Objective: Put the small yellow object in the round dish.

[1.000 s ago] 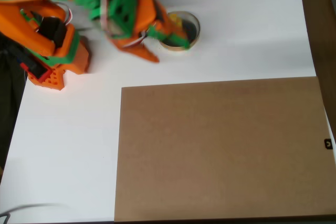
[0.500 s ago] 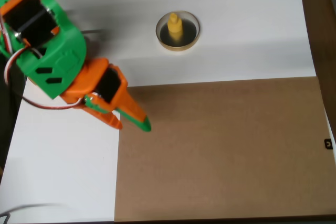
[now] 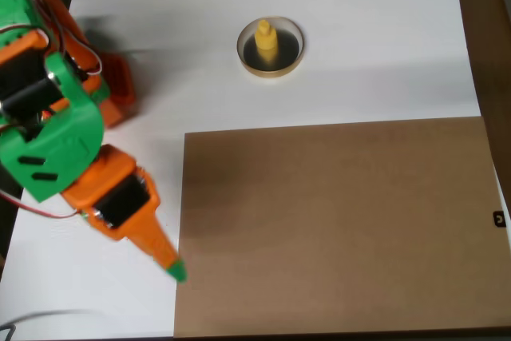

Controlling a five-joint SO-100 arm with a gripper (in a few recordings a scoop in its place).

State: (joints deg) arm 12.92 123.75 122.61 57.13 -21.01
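Observation:
The small yellow object (image 3: 266, 41) stands upright inside the round dish (image 3: 271, 69), which sits on the white table near the top middle of the overhead view. My orange and green gripper (image 3: 172, 267) is far away at the lower left, beside the left edge of the brown board. Its fingers are part open with nothing between them.
A large brown board (image 3: 335, 225) covers the lower right of the white table (image 3: 375, 45). The arm's orange base (image 3: 116, 89) stands at the left edge. A dark strip runs along the right side beyond the table.
The gripper left the dish with the yellow object standing in it, then swung left and down toward the lower left corner of the view.

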